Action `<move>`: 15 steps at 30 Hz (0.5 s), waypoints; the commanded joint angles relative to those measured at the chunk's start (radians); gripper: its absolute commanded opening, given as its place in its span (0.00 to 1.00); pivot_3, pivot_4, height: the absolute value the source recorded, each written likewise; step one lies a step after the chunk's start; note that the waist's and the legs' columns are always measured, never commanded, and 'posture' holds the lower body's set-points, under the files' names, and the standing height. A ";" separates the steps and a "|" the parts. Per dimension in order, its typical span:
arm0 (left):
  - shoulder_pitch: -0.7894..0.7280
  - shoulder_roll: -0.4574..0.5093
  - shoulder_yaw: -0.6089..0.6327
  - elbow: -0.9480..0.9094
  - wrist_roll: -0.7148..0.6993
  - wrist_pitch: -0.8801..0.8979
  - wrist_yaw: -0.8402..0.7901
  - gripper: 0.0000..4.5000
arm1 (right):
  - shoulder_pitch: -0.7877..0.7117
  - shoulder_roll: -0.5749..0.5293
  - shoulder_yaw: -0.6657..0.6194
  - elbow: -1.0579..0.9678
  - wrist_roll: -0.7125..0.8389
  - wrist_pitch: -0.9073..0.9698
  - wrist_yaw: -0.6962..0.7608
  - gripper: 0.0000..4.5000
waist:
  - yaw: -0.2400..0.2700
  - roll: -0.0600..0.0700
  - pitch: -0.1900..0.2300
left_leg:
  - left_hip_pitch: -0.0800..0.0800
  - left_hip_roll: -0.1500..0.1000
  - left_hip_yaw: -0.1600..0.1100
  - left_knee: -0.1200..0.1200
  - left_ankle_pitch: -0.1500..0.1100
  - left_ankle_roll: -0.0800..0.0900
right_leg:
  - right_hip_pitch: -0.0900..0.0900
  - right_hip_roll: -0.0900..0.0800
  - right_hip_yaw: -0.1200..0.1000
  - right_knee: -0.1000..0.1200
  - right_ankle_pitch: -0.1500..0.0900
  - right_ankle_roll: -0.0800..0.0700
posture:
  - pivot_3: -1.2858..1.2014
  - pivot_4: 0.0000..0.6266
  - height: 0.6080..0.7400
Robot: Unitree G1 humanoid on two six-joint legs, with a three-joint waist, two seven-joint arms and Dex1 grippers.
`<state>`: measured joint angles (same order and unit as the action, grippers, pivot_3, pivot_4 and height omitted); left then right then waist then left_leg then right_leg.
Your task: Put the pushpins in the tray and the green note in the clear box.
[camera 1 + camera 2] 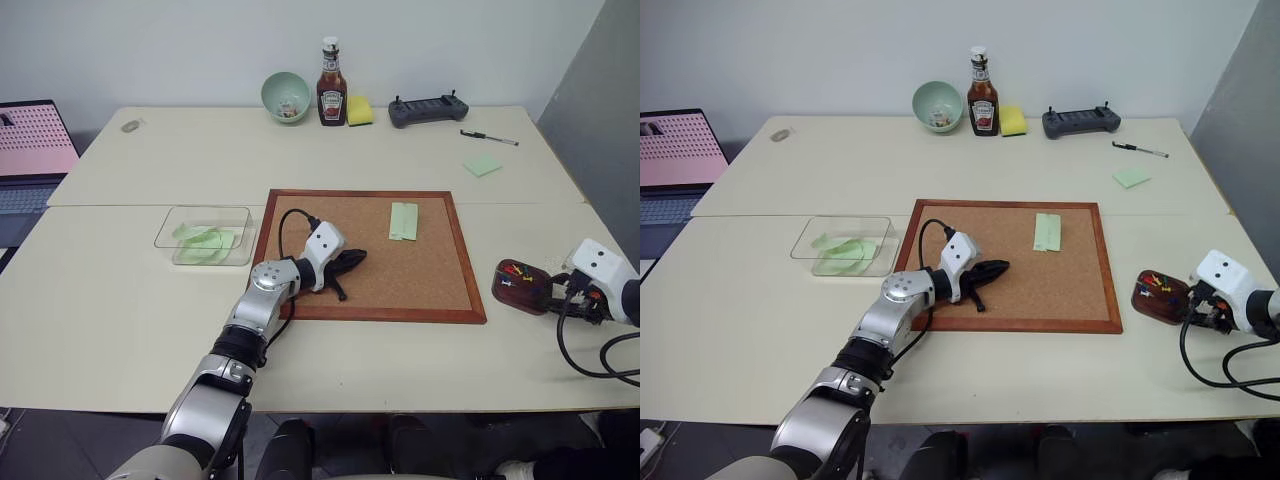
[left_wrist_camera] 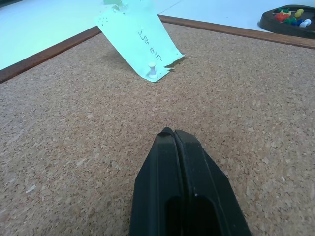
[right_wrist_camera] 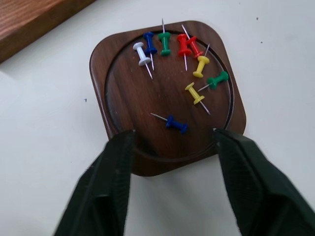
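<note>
Cork board [image 1: 420, 275]: lying flat at the middle of the table, wood-framed.
Green bowl [image 1: 286, 95]: standing at the table's far edge, just beside the ketchup bottle [image 1: 331, 84].
Yellow sponge [image 1: 359, 110]: resting against the bottle's other side.
Black controller [image 1: 428, 109]: lying further right along the far edge.
Pen [image 1: 489, 137]: lying near the green sticky pad [image 1: 482, 165].
Laptop [image 1: 32, 150]: sitting open off the table's left end.

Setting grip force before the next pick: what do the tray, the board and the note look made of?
Tray: looks like dark wood with a smooth satin finish; grain lines show across its floor. Board: cork, rough and speckled, in a reddish wood frame. Note: thin pale green paper, matte, its torn corner lifted beside a white pin.
</note>
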<state>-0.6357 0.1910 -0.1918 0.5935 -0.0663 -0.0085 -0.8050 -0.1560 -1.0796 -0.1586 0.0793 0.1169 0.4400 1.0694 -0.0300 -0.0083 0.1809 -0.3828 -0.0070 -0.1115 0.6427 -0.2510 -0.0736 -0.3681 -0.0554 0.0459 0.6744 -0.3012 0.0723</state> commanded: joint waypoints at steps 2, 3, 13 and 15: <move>0.020 -0.004 -0.022 0.046 0.031 0.015 0.005 0.00 | -0.056 -0.005 -0.039 -0.093 0.080 0.048 0.023 0.76 | 0.000 0.000 0.000 | 0.000 0.000 0.000 0.000 0.000 0.000 | 0.000 0.000 0.000 0.000 0.000 0.000 | 0.52 0.24 1.00; 0.020 -0.005 -0.020 0.045 0.029 0.015 0.005 0.00 | -0.069 0.007 -0.036 -0.112 0.095 0.062 0.020 0.76 | 0.000 0.000 0.000 | 0.000 0.000 0.000 0.000 0.000 0.000 | 0.000 0.000 0.000 0.000 0.000 0.000 | 0.52 0.24 1.00; 0.019 -0.017 0.010 0.030 -0.004 0.029 -0.007 0.00 | -0.238 0.255 0.069 -0.201 0.155 0.101 -0.120 0.76 | 0.000 0.000 0.000 | 0.000 0.000 0.000 0.000 0.000 0.000 | 0.000 0.000 0.000 0.000 0.000 0.000 | 0.52 0.24 1.00; 0.019 -0.017 0.014 0.026 -0.004 0.034 -0.011 0.00 | -0.280 0.324 0.112 -0.190 0.154 0.097 -0.142 0.76 | -0.001 -0.001 0.000 | 0.000 0.000 -0.001 0.000 0.000 0.000 | 0.000 0.000 -0.001 0.000 0.000 0.000 | 0.52 0.24 1.00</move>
<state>-0.6359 0.1785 -0.1674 0.5900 -0.0765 -0.0040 -0.8176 -0.3972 -0.7911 -0.0772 -0.0869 0.2578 0.5406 0.9550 -0.0308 -0.0088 0.1812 -0.3833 -0.0067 -0.1122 0.6427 -0.2509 -0.0737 -0.3684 -0.0552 0.0452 0.6741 -0.3008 0.0719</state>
